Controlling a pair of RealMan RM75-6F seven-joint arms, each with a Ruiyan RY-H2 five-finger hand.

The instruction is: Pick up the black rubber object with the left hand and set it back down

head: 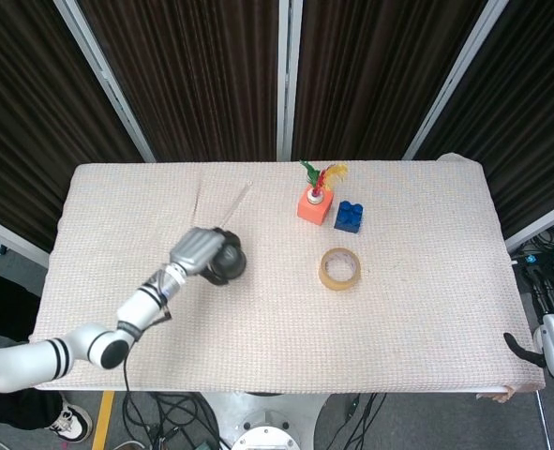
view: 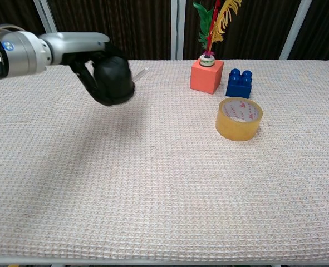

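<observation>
Above the table (view: 164, 183), the left robot hand (view: 92, 58) grips the black rubber object (view: 114, 80) — fingers wrapped around it.

I'm seeing a matt black rubber object (view: 115, 79) in my smooth silver-shelled left hand (view: 92, 55), over a coarse woven cloth (view: 153, 194), with glossy translucent tape (view: 239, 118) nearby.

I count one black rubber object (view: 113, 80) in my left hand (view: 94, 72), and beyond it one tape roll (view: 239, 118), one blue brick (view: 239, 83), one orange block (view: 206, 75), one clear rod (head: 232, 209).
</observation>
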